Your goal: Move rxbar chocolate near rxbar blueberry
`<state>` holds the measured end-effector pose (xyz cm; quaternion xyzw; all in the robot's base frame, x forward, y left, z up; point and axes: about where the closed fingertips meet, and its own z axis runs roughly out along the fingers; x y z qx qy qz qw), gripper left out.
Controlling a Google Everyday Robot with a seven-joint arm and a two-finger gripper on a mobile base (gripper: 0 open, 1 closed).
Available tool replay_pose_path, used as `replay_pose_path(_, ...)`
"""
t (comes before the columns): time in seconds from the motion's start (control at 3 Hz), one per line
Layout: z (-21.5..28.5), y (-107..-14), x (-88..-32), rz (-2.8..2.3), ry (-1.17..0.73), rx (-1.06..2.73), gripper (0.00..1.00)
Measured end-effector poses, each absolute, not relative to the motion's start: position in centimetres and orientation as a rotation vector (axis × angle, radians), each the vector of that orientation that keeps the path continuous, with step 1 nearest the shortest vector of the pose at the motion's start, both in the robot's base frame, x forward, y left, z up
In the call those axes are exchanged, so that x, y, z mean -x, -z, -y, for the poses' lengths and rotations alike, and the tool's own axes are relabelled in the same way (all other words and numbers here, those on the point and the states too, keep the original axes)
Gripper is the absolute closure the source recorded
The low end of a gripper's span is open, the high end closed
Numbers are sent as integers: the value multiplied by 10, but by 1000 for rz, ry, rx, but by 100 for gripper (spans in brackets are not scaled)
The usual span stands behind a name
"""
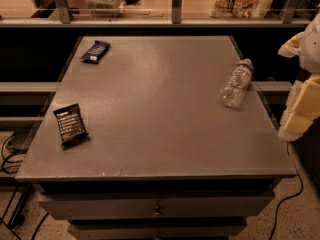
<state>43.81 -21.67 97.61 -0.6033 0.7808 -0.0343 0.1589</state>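
Note:
The rxbar chocolate point(70, 124), a black wrapper with rows of white text, lies flat near the table's front left edge. The rxbar blueberry point(95, 51), a dark navy wrapper, lies at the table's far left corner, well apart from the chocolate bar. My gripper point(300, 109) is at the right edge of the view, beside the table's right side and above the floor. It is far from both bars and holds nothing that I can see.
A clear plastic water bottle point(237, 83) lies on its side near the table's right edge. The grey table point(160, 134) has drawers below its front. A shelf with a rail, a plastic box and snack bags runs behind it. Cables lie on the floor on both sides.

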Motion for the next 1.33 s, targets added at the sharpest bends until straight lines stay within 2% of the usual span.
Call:
replay_pose_path(0.33, 217, -976, -438, -2232, 98, 1725, 0)
replay_pose_path(1.0, 196, -966, -445, -2022, -162, 1793, 0)
replay_pose_path(1.33, 200, -968, -445, -2078, -86, 1776, 0)
